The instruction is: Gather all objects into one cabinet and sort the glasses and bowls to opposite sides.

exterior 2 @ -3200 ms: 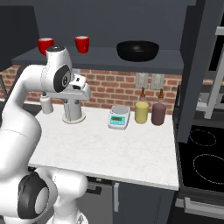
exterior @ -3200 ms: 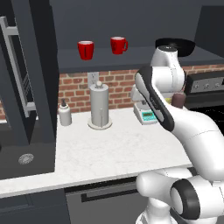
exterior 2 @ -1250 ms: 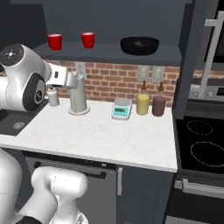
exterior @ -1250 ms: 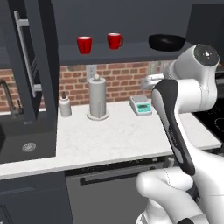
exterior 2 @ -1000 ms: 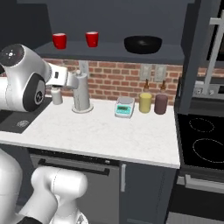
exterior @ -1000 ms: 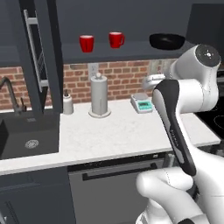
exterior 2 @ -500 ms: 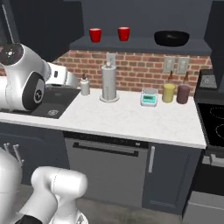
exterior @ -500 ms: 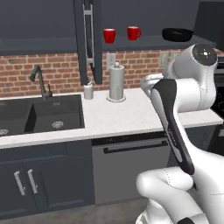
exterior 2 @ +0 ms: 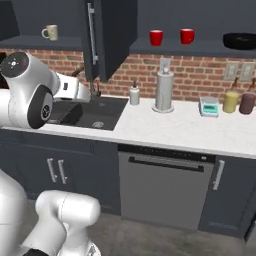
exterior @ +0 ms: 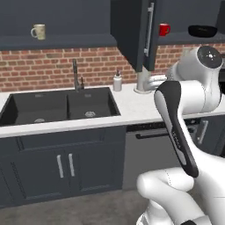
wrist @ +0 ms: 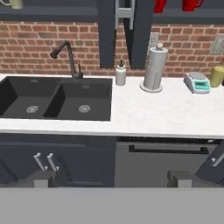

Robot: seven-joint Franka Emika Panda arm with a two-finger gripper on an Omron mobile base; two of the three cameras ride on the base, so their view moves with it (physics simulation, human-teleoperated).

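Two red mugs (exterior 2: 156,37) (exterior 2: 187,36) and a wide black bowl (exterior 2: 241,40) stand on a dark shelf above the counter. The cabinet door (exterior 2: 107,35) with its pale bar handle (exterior 2: 91,32) is swung out just left of them. A cream mug (exterior 2: 50,32) sits alone on the shelf far to the left, above the sink; it also shows in the left base view (exterior: 38,31). My gripper (wrist: 111,179) is open and holds nothing, well back from the counter and facing it. The red mugs (wrist: 159,5) reach the top edge of the hand view.
A double black sink (exterior 2: 90,112) with a faucet (wrist: 65,54) lies below the cream mug. On the white counter (exterior 2: 190,130) stand a soap bottle (exterior 2: 134,94), a paper-towel holder (exterior 2: 164,91), a small scale (exterior 2: 209,106) and two jars (exterior 2: 230,102). A dishwasher front (exterior 2: 165,185) sits under the counter.
The base has driven back and leftward, so the whole scene has shifted; the sink and the cream mug have come into view. The gripper stays open; no object has moved.
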